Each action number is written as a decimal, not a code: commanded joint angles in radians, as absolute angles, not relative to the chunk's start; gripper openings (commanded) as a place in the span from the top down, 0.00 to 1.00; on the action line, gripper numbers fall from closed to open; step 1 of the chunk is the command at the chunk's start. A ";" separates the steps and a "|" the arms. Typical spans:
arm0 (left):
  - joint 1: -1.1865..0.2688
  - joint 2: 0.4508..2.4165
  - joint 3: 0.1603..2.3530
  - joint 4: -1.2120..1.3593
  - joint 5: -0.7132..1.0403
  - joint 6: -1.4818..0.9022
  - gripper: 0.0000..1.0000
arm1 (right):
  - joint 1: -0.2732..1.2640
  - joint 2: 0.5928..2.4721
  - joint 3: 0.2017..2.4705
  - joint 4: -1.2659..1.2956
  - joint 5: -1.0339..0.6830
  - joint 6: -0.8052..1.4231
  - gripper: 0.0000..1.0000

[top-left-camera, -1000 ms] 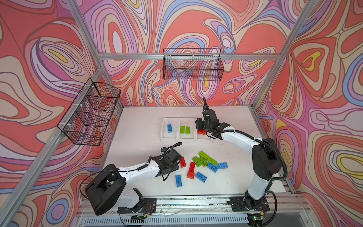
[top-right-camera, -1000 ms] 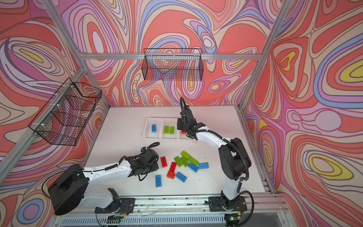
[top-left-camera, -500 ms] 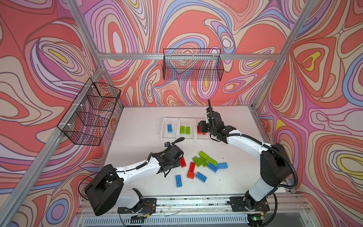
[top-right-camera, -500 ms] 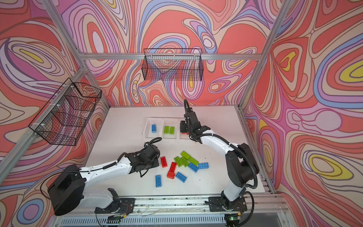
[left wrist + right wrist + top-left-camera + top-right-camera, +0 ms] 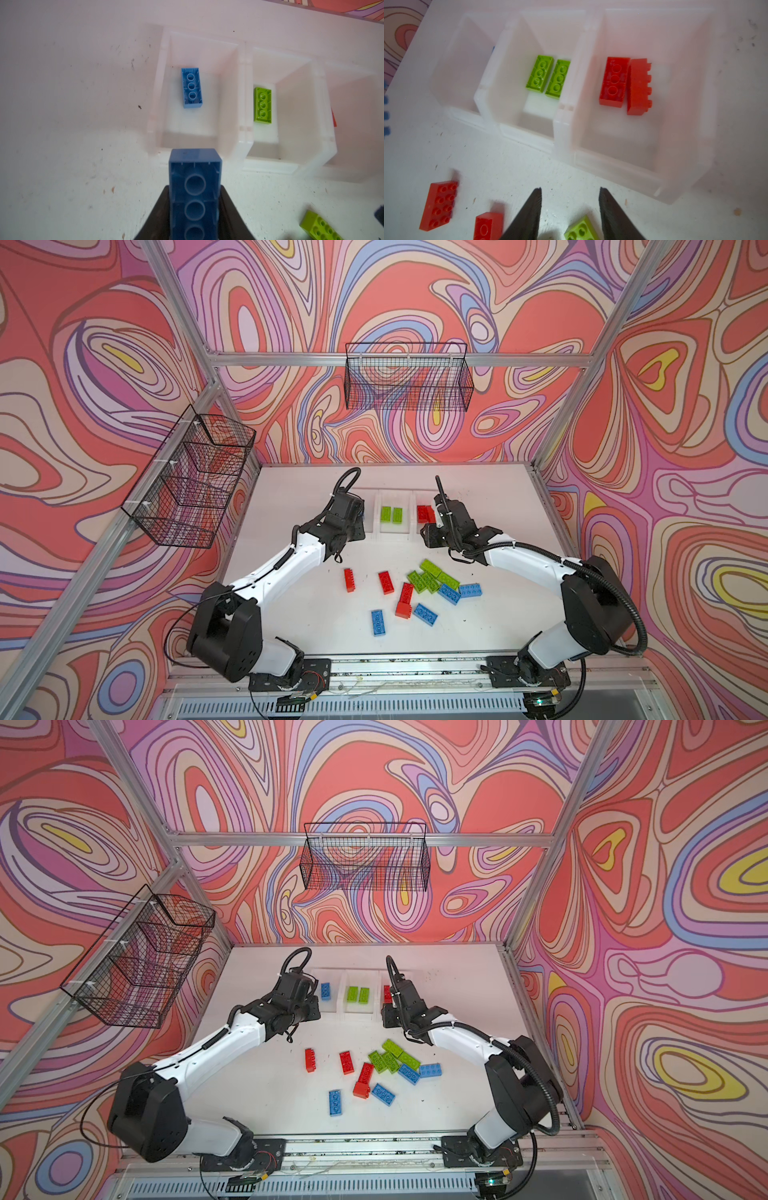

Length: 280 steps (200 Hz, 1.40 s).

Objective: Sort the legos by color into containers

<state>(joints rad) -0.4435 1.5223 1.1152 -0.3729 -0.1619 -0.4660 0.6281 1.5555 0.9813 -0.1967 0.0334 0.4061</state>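
Five binned, about a dozen loose; blue studded plastic lego point(image 5: 195, 209) clamped in left gripper point(image 5: 195, 188) just before white joined containers point(image 5: 245, 133); right gripper point(image 5: 570, 190) parted, empty.

Cut off at the lower edge of the left wrist view: held blue brick point(image 5: 194, 195) and the clamping left gripper point(image 5: 194, 187); cropped in a corner, loose green brick point(image 5: 318, 226). Only a sliver there of binned red brick point(image 5: 334, 118), behind a bin wall point(image 5: 324, 99).

In the right wrist view, binned blue brick point(image 5: 493, 49) reduced to a sliver behind a wall. Blurred blue studs point(image 5: 386, 114) at the edge, not identifiable. Loose red brick point(image 5: 488, 225) and lime brick point(image 5: 581, 229) cropped at the bottom. Same for the spread right gripper point(image 5: 570, 190).

In both top views, fingertips of both grippers hidden beneath their wrists.
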 commanded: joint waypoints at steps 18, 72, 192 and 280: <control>-0.392 1.736 1.293 -0.331 -0.056 -0.316 0.73 | 0.711 1.526 0.951 -0.187 0.041 0.443 0.51; -0.368 1.940 1.447 -0.272 0.018 -0.347 0.70 | 0.743 1.519 0.946 -0.193 0.070 0.471 0.51; -0.336 1.777 1.379 -0.306 -0.134 -0.362 0.32 | 0.911 1.680 1.032 -0.257 0.069 0.430 0.45; -0.263 1.364 1.028 -0.348 -0.180 -0.371 0.32 | 1.013 1.839 1.140 -0.332 0.085 0.380 0.35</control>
<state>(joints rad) -0.2806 1.4162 1.0893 -0.2977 -0.1562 -0.3695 0.9905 1.7725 1.0985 -0.2649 0.0448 0.3954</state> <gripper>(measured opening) 0.677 0.652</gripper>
